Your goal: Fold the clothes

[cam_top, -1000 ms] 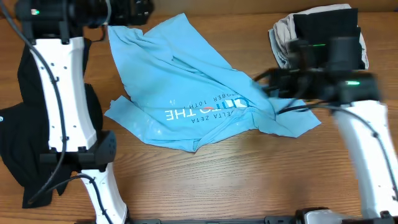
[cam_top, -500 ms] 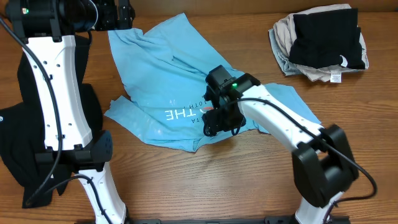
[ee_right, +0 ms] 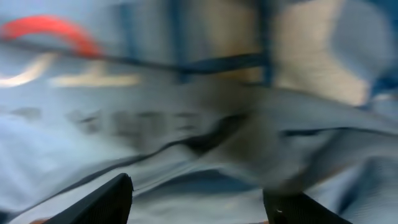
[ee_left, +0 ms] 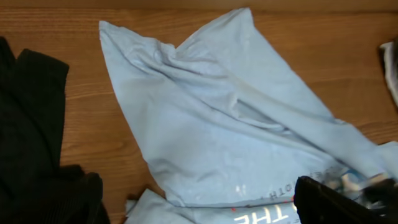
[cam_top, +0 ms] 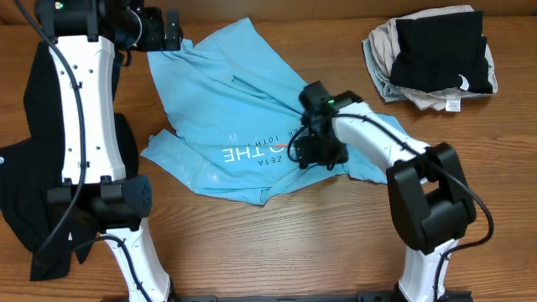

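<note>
The light blue T-shirt [cam_top: 226, 92] lies crumpled in the middle of the table, its printed lettering upside down near its front. It also shows in the left wrist view [ee_left: 211, 118]. My right gripper [cam_top: 312, 149] is low over the lettering; in the right wrist view its fingers [ee_right: 199, 193] are spread open just above the blurred blue cloth [ee_right: 186, 143]. My left gripper [cam_top: 168, 29] is high above the shirt's far left corner; its fingertips show at the bottom edge of its wrist view. The black garment [cam_top: 21, 201] lies at the left, also seen in the left wrist view [ee_left: 31, 143].
A pile of beige and black clothes [cam_top: 432, 54] sits at the far right. The left arm's white column [cam_top: 84, 126] stands over the black garment. The wooden table [cam_top: 336, 243] shows in front of the shirt.
My right arm swung from the right side onto the shirt's lettering, then shifted slightly right and back. My left gripper moved lower over the shirt's far corner.
</note>
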Robot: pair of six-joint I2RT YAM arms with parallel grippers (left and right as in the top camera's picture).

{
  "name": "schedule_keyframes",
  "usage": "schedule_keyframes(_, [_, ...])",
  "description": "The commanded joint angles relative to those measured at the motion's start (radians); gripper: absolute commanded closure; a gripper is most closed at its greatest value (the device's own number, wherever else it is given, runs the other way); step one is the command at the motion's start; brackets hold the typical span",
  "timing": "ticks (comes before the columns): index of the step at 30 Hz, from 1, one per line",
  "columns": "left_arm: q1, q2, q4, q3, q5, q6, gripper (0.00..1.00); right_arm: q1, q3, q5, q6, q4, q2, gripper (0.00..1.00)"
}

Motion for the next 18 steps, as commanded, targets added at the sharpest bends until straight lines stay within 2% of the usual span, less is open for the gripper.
schedule_keyframes(1, [-0.007,-0.011,0.023,-0.038,-0.016,0.071,0.0,-0.046,-0.004,0.018,0.032,-0.012,0.009,0.29])
schedule_keyframes(8, [-0.007,-0.011,0.077,-0.117,-0.043,0.078,0.0,-0.152,-0.013,0.058,0.158,-0.072,0.009,0.29])
schedule_keyframes(18, [-0.007,-0.011,0.151,-0.243,-0.043,0.093,0.0,-0.305,-0.124,0.059,0.17,-0.013,0.009,0.28])
